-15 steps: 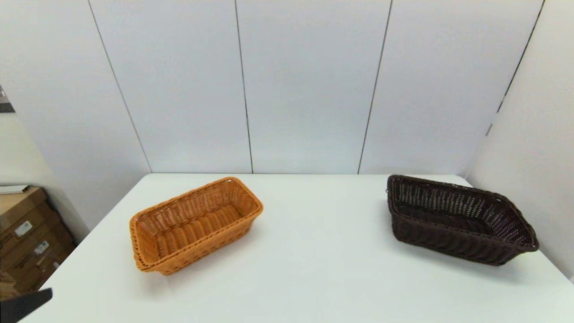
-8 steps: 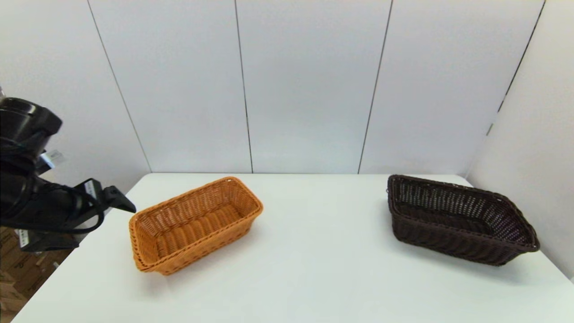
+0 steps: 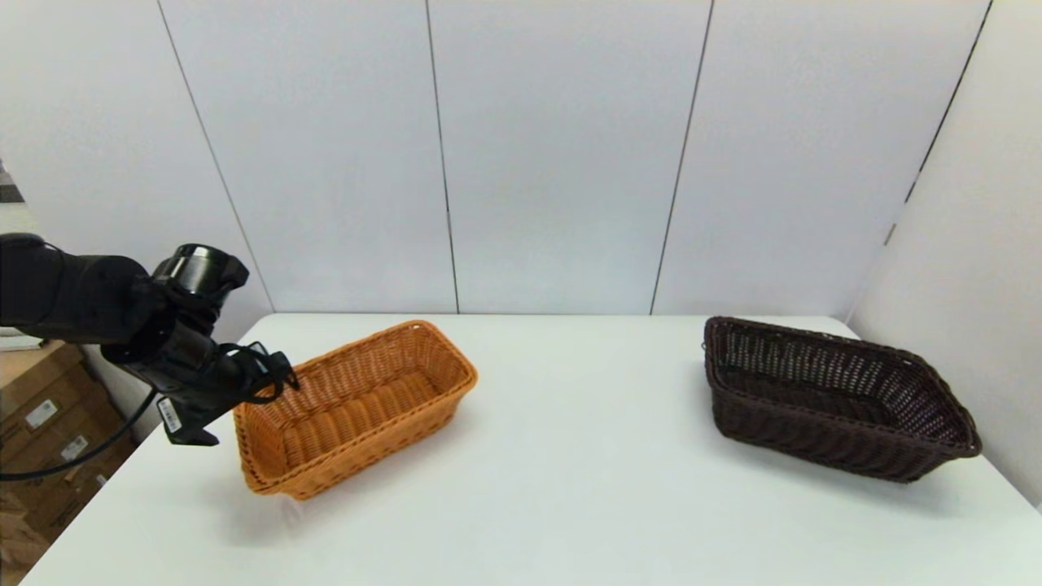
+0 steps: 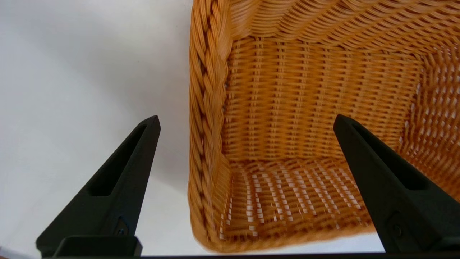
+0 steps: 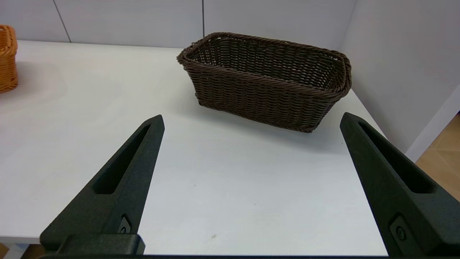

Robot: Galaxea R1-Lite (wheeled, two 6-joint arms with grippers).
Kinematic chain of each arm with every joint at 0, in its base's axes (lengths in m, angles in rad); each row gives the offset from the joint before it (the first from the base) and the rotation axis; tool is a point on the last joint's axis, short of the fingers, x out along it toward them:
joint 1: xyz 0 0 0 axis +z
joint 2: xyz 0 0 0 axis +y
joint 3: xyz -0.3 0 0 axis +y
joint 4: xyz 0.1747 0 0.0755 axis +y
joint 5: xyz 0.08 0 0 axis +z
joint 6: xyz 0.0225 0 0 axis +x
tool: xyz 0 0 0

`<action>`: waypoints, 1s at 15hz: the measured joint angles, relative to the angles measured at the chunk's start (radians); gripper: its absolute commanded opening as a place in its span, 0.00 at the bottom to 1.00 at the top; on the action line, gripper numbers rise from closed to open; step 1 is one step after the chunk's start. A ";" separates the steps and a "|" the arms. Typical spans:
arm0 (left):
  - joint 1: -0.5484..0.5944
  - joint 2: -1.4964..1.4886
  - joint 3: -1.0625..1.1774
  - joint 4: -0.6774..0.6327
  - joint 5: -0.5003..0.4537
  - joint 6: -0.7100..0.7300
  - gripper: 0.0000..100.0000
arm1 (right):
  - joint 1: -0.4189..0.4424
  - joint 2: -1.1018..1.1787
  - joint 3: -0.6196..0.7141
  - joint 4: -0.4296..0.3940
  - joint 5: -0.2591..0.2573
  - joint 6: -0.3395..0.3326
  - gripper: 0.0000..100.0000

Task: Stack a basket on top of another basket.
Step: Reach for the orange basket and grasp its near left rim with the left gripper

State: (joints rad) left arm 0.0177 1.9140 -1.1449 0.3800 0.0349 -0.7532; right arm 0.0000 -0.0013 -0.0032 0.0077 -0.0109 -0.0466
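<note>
From my head camera, the orange-tan wicker basket (image 3: 356,409) sits on the left half of the white table (image 3: 570,505), angled so one short end points toward me. The dark brown wicker basket (image 3: 834,399) rests well apart from it at the table's far right, close to the side wall panel (image 3: 969,268). Neither basket is on the other. My left gripper (image 3: 273,382) hangs above the orange-tan basket's near left corner, the arm reaching in from the left edge. Cardboard boxes (image 3: 45,423) stand beyond the table's left side. My right arm is out of this view.

From my left wrist, my left gripper (image 4: 246,124) is spread wide and holds nothing. One finger (image 4: 118,187) is over bare table outside the orange-tan basket (image 4: 309,108), the other over its woven inside, so the braided rim (image 4: 208,118) runs between them. I cannot tell whether either finger touches the weave.

From my right wrist, my right gripper (image 5: 251,120) is also spread wide and empty, low near the table's front edge (image 5: 215,201). The dark brown basket (image 5: 267,79) stands upright ahead of it, untouched, and an end of the orange-tan basket (image 5: 8,59) shows far off to the side.
</note>
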 measured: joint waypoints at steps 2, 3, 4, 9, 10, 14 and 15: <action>0.001 0.018 0.026 -0.023 -0.002 0.000 1.00 | 0.000 0.000 0.000 0.000 0.000 0.000 1.00; 0.002 0.025 0.037 -0.024 -0.003 -0.001 1.00 | 0.000 0.000 0.000 0.000 0.000 0.000 1.00; 0.003 0.031 0.046 -0.024 -0.003 -0.001 1.00 | 0.000 0.000 0.000 0.000 0.000 0.000 1.00; 0.003 0.056 0.111 -0.097 -0.014 -0.030 1.00 | 0.000 0.000 0.000 0.000 0.000 -0.001 1.00; 0.002 0.063 0.120 -0.106 -0.019 -0.032 1.00 | 0.000 0.000 0.000 0.000 0.000 -0.001 1.00; 0.001 0.081 0.155 -0.135 -0.030 -0.053 1.00 | 0.000 0.000 0.000 0.000 0.000 -0.001 1.00; 0.001 0.083 0.162 -0.149 -0.035 -0.053 1.00 | 0.000 0.000 0.000 0.000 0.000 0.000 1.00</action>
State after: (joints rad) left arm 0.0183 1.9970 -0.9832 0.2309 0.0000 -0.8057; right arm 0.0000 -0.0013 -0.0032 0.0077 -0.0104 -0.0470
